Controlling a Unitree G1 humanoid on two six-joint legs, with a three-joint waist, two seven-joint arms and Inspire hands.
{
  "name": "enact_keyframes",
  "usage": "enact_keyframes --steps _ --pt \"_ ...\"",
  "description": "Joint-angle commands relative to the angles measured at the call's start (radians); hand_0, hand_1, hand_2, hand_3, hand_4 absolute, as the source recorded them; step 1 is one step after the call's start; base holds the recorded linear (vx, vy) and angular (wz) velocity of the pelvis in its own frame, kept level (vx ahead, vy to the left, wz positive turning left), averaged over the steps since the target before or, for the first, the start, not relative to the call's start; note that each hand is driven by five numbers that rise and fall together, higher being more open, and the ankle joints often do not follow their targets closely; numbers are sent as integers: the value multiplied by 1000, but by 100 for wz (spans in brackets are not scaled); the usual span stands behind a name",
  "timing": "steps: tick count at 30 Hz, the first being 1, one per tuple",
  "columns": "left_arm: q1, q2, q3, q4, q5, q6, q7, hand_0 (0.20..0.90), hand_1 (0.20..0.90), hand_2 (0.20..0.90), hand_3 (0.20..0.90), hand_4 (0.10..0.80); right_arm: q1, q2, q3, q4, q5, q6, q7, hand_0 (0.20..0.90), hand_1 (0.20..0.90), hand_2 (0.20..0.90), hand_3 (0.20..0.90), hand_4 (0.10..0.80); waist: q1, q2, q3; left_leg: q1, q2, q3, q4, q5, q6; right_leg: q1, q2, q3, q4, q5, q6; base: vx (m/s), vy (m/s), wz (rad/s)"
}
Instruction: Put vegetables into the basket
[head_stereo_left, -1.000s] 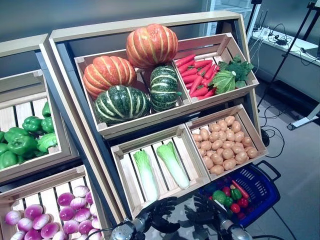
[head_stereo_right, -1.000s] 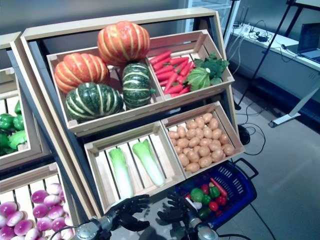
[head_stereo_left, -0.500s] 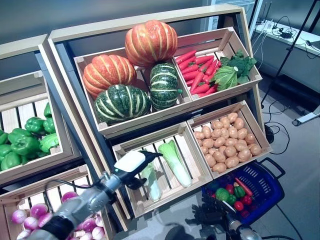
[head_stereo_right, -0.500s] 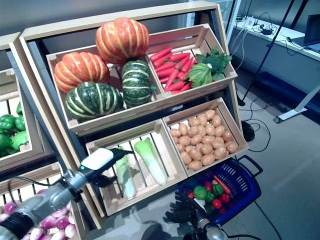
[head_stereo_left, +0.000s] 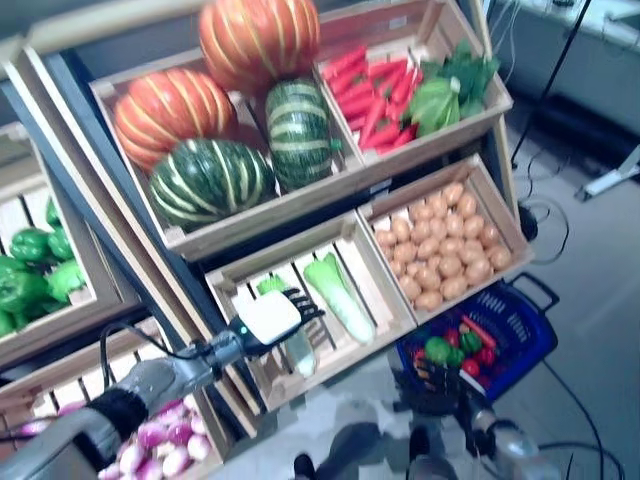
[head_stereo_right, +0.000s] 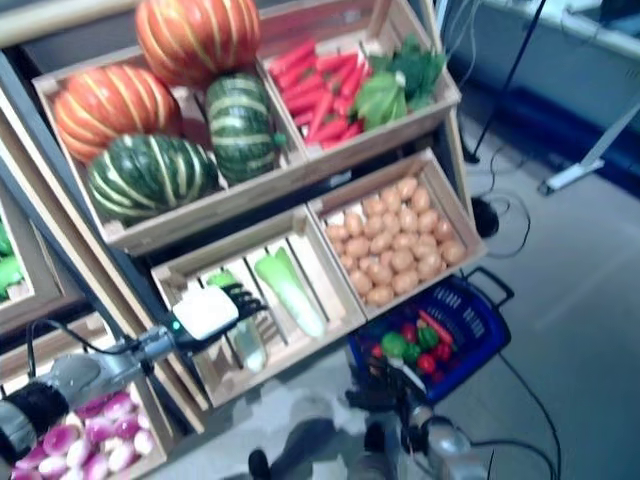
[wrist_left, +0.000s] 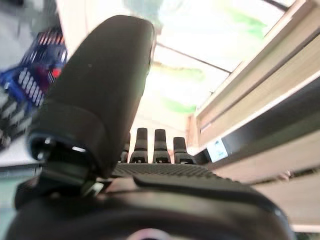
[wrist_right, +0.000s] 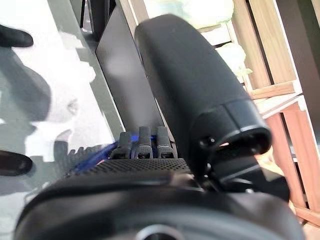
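Left eye view: the left hand (head_stereo_left: 272, 318) reaches into the lower-left crate (head_stereo_left: 372, 252) of the wooden shelf (head_stereo_left: 120, 262), its white-backed palm over the slats and its straight fingers (head_stereo_left: 306, 305) spread above the left napa cabbage (head_stereo_left: 292, 345); whether they touch it I cannot tell (the hand covers the middle of the cabbage). The second napa cabbage (head_stereo_left: 339, 296) lies just beside, toward the crate's right wall, clear of the hand; in the left wrist view the fingers (wrist_left: 160, 146) stand in a straight row, nothing held, with pale green leaf past them.

The right hand (head_stereo_left: 437, 385) sits low at the near edge of the blue basket (head_stereo_left: 521, 325), which stands on the floor below the shelf's lower-right corner; its own wrist view shows fingers (wrist_right: 146, 142) in a row with the thumb upright and nothing held. The basket already holds vegetables (head_stereo_left: 456, 350) (green, red and a long orange-red one) piled toward its left end.

Potatoes (head_stereo_left: 440, 245) fill the lower-right crate; above them carrots (head_stereo_left: 372, 88) and leafy greens (head_stereo_left: 445, 88) share the upper-right crate; orange pumpkins (head_stereo_left: 172, 100) and striped green pumpkins (head_stereo_left: 210, 180) crowd the upper-left crate. On the neighbouring shelf to the left are green peppers (head_stereo_left: 30, 275) above, purple-and-white onions (head_stereo_left: 172, 445) below.
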Motion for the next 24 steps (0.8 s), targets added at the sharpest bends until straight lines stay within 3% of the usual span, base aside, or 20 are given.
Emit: enact_keyframes --steps 1,10,13,14,15,18,24 --pt "-154 71 29 12 -13 75 79 900 900 900 900 800 -59 -37 3 -186 134 -94 43 900 900 900 900 800 -33 -40 26 -193 88 -3 316 -108 -48 -104 -65 32 250 -120 -9 -217 36 -1" --pt "-297 120 -27 72 -66 115 72 900 900 900 900 800 -133 -106 -13 -314 234 -141 -15 900 900 900 900 800 -34 -64 83 -449 140 -63 611 -237 -33 -364 -154 71 573 -211 -3 -152 24 1" --pt "-314 118 -32 68 -38 118 93 900 900 900 900 800 -138 -116 -20 -320 241 -148 -30 900 900 900 900 800 -31 -64 89 -487 147 -87 687 -296 -44 -402 -166 86 650 -261 6 -35 5 12" --pt "-323 125 -32 54 -54 110 69 900 900 900 900 800 -142 -124 -27 -330 243 -151 -42 900 900 900 900 800 -28 -64 92 -521 149 -93 708 -284 -37 -436 -171 85 670 -249 -4 21 8 5" --pt "-323 129 -31 46 -70 106 69 900 900 900 900 800 -141 -128 -32 -333 241 -153 -42 900 900 900 900 800 -26 -63 95 -527 150 -105 745 -326 -45 -444 -174 95 708 -285 6 -39 9 3" --pt "-322 138 -24 31 -77 109 76 900 900 900 900 800 -140 -145 -39 -345 237 -156 -44 900 900 900 900 800 -23 -63 98 -559 154 -117 793 -347 -45 -474 -179 99 751 -305 7 14 6 2" --pt "-356 170 -48 34 -87 114 -50 900 900 900 900 800 -133 -182 -57 -391 263 -138 -37 900 900 900 900 800 -31 -67 99 -654 158 -142 908 -388 -48 -562 -179 107 848 -337 14 -26 25 3"
